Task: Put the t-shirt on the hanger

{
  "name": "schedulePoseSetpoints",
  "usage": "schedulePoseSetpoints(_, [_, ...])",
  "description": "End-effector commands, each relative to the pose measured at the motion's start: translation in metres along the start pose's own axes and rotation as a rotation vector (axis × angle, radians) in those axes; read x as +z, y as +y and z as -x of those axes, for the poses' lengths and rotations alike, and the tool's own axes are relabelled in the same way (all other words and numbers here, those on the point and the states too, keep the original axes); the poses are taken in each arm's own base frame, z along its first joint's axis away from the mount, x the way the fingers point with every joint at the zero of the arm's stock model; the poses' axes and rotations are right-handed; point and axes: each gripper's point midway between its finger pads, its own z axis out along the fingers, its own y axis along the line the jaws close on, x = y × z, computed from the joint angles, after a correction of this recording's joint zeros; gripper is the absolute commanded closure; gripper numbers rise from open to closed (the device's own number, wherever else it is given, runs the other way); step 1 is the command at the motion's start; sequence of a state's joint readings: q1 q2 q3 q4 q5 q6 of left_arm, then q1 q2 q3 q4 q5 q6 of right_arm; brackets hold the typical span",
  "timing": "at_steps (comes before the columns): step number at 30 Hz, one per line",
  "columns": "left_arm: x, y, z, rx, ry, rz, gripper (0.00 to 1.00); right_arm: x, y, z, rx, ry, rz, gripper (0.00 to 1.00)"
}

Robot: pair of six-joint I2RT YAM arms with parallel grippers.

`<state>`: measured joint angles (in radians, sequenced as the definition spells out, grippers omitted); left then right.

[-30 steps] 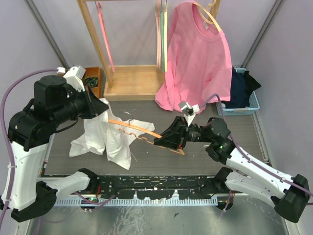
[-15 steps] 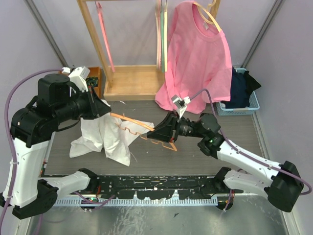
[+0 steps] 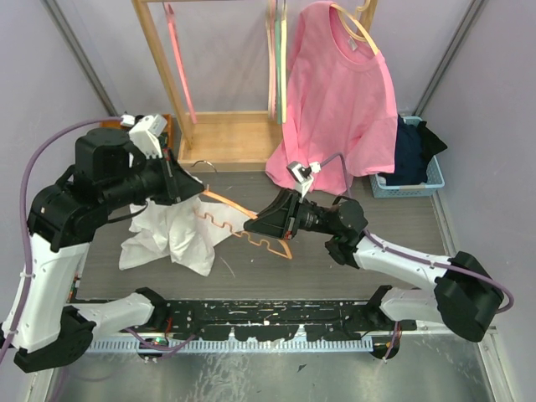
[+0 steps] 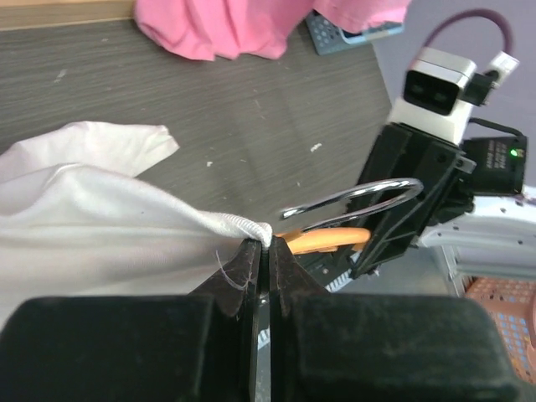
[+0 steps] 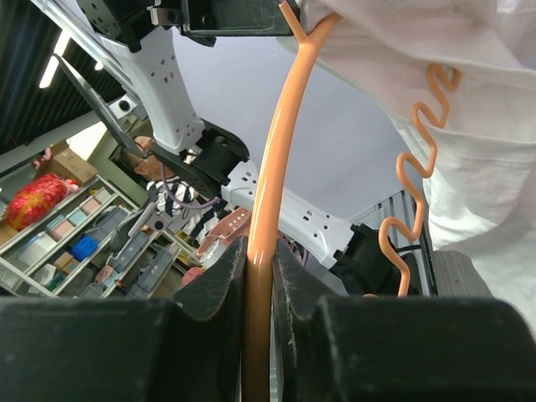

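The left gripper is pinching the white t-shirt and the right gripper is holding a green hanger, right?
Not quite. The hanger is orange, not green; the right wrist view shows the right gripper shut on its orange bar. The rest is right: the left gripper is pinching the edge of the white t-shirt.

Lilac walls (image 3: 33, 84) surround a wooden rack (image 3: 222, 138) and dark tabletop (image 3: 276, 276).
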<state>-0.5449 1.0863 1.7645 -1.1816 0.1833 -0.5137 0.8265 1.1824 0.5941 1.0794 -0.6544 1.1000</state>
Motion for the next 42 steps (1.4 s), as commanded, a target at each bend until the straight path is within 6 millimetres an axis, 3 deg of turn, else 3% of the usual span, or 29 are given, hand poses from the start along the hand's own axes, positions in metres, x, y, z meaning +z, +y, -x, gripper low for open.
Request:
schedulePoseSetpoints(1, [0.011, -0.043, -0.003, 0.024, 0.02, -0.157, 0.91, 0.009, 0.044, 0.024, -0.103, -0.103, 0.162, 0.99])
schedulePoseSetpoints(7, [0.016, -0.063, -0.013, 0.078, 0.047, -0.181, 0.91, 0.008, 0.043, 0.023, -0.1, -0.121, 0.183, 0.99])
schedulePoseSetpoints(15, [0.007, -0.011, -0.019, 0.142, 0.016, 0.049, 0.77, -0.008, 0.056, 0.015, -0.109, -0.145, 0.251, 0.99])
schedulePoseSetpoints(23, [0.017, -0.007, -0.033, 0.186, 0.033, 0.021, 0.68, -0.017, 0.049, -0.002, -0.072, -0.162, 0.288, 0.99])
schedulePoseSetpoints(32, [0.003, -0.006, -0.024, 0.218, -0.011, 0.021, 0.6, -0.012, 0.046, -0.007, -0.064, -0.144, 0.288, 0.99])
schedulePoseSetpoints(38, [0.009, 0.013, -0.028, 0.254, -0.013, 0.099, 0.79, -0.007, 0.046, -0.003, -0.027, -0.151, 0.292, 0.99])
schedulePoseSetpoints(42, [0.014, 0.013, -0.027, 0.256, -0.024, 0.094, 0.91, 0.001, 0.049, 0.0, 0.041, -0.15, 0.307, 0.99])
